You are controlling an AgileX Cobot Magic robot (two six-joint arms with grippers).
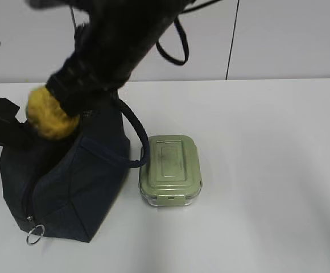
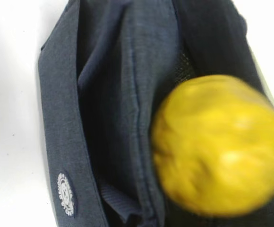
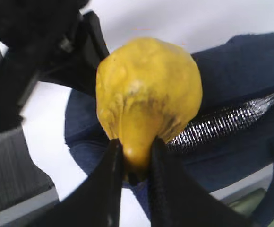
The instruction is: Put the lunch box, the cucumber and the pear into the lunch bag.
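We see the large dark navy fabric lunch bag (image 1: 68, 182) standing at the left of the white table (image 1: 267, 170), and the small clear lunch box with a sage-green clip lid (image 1: 171, 169) just beside it on the right. The squat yellow pear (image 1: 48, 114) hangs above the bag's top, at its left end, pinched in the right gripper (image 3: 136, 161). The bag's metal ring pull (image 1: 35, 234) lies at its near left corner.

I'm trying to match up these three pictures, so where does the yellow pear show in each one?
Exterior view: the ridged yellow pear is far left, above the navy fabric lunch bag.
Left wrist view: lower right, blurred.
Right wrist view: centre, pinched by the right tool.
Shared landmark: the bag.
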